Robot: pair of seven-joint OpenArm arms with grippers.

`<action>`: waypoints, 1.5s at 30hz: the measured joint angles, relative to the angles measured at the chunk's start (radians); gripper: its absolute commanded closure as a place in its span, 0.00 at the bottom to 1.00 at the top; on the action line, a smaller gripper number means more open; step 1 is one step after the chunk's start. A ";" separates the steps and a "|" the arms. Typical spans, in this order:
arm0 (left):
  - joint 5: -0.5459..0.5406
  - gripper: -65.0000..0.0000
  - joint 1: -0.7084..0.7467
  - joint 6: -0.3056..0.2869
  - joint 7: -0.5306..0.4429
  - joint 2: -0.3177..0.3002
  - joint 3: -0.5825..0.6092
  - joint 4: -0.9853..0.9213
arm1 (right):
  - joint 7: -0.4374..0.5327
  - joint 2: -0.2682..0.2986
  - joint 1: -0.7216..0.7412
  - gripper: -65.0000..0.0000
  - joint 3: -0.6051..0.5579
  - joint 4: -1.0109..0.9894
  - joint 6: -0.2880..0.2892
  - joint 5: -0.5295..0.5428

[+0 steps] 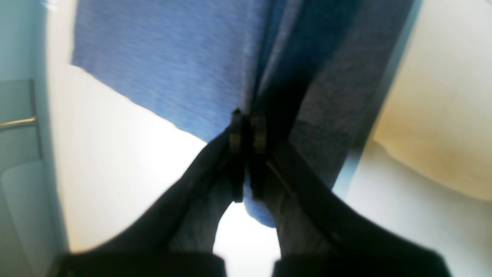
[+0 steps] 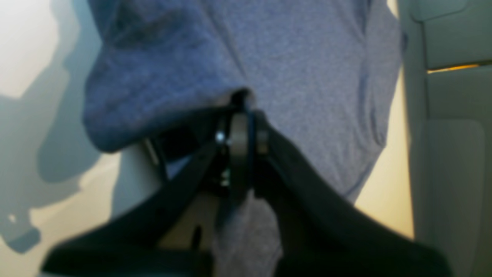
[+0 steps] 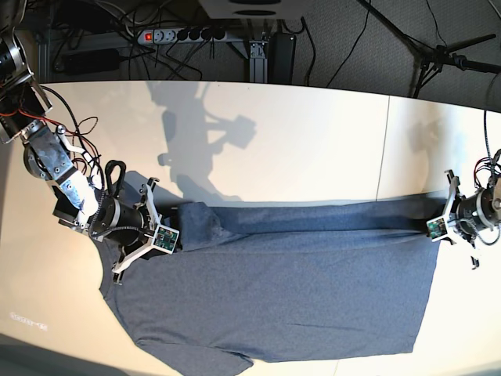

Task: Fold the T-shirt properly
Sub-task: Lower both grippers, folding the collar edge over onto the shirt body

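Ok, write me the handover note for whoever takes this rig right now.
Left gripper: shut on the T-shirt at its hem end.
Right gripper: shut on the T-shirt at the shoulder end.
T-shirt: spread lengthwise on the table, its far long edge pinched and stretched between both arms, with a narrow strip already turned over.
Done: both ends gripped, first lengthwise fold begun.
Left: carry that edge across, release, then fold crosswise.
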 measured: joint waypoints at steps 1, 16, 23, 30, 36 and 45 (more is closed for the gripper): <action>0.002 1.00 -0.016 0.003 -0.003 0.005 0.024 -0.013 | 0.000 -0.008 0.004 1.00 0.000 -0.009 0.001 -0.004; 0.014 0.96 -0.212 0.030 -0.012 0.100 0.187 -0.195 | 0.000 -0.071 0.008 1.00 -0.001 -0.081 0.004 -0.031; -0.131 0.45 -0.212 0.071 0.089 0.103 0.187 -0.196 | 0.053 -0.070 0.008 0.31 -0.001 -0.093 0.004 -0.039; -0.305 0.44 -0.212 0.143 0.188 0.100 0.187 -0.195 | 0.062 -0.072 0.041 0.31 -0.001 -0.095 0.003 0.077; -0.402 0.44 -0.212 0.140 0.249 0.089 0.187 -0.114 | -0.278 -0.048 0.072 0.31 0.077 0.002 0.004 0.332; -0.502 0.45 -0.205 0.117 0.370 0.089 0.187 0.011 | -0.433 0.080 -0.019 0.31 0.103 0.122 0.004 0.463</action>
